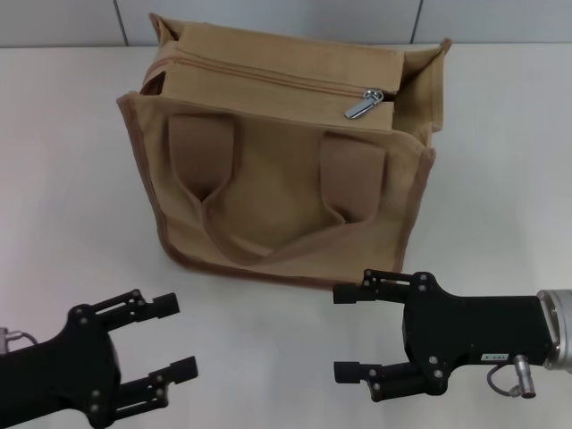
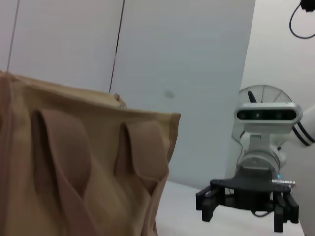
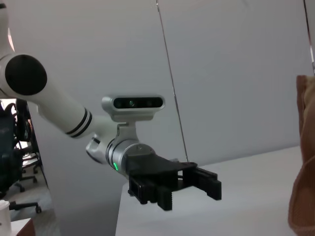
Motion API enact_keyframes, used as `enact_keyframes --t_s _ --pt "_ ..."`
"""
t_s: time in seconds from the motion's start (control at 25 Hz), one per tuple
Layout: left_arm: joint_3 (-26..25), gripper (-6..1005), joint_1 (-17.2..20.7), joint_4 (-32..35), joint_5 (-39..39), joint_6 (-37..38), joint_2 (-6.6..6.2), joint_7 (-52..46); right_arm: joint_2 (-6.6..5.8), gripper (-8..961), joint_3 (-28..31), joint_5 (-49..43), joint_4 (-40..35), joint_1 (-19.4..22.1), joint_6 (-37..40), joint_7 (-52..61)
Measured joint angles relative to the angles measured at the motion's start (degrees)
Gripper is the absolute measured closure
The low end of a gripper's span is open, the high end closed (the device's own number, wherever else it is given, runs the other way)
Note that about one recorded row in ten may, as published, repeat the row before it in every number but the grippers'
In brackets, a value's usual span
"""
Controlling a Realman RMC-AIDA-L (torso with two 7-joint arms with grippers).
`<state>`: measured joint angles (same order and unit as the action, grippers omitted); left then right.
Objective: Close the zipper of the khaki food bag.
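The khaki food bag point(image 1: 286, 161) stands upright at the middle back of the white table, one tan handle hanging down its front. The zipper point(image 1: 268, 76) runs along its top. Its silver pull tab point(image 1: 363, 105) lies near the right end. My left gripper point(image 1: 174, 335) is open and empty at the near left, in front of the bag. My right gripper point(image 1: 347, 332) is open and empty at the near right, below the bag's front right corner. The bag also shows in the left wrist view point(image 2: 83, 162), with the right gripper point(image 2: 246, 204) beyond it. The right wrist view shows the left gripper point(image 3: 189, 189).
The white table point(image 1: 500, 188) spreads around the bag. A grey panelled wall point(image 1: 268, 18) stands right behind it.
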<state>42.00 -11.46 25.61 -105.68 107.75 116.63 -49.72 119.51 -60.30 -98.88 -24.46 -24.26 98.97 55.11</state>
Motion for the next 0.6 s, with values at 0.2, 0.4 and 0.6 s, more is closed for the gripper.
enact_keyframes --t_s 0.2,0.4,0.6 --pt "-0.1 281 -1.2 0.0 -1.7 -1.7 0.57 0.0 0.02 120 0.8 0.7 0.3 -0.1 0.9 0.2" --pt "-0.1 280 -1.3 0.0 -1.7 -1.8 0.60 0.0 0.02 120 0.8 0.8 1.1 0.0 0.3 0.2" --pt "0.1 278 -1.5 -0.2 -1.8 -2.2 0.70 0.0 0.02 120 0.7 0.9 2.0 -0.3 1.0 -0.3"
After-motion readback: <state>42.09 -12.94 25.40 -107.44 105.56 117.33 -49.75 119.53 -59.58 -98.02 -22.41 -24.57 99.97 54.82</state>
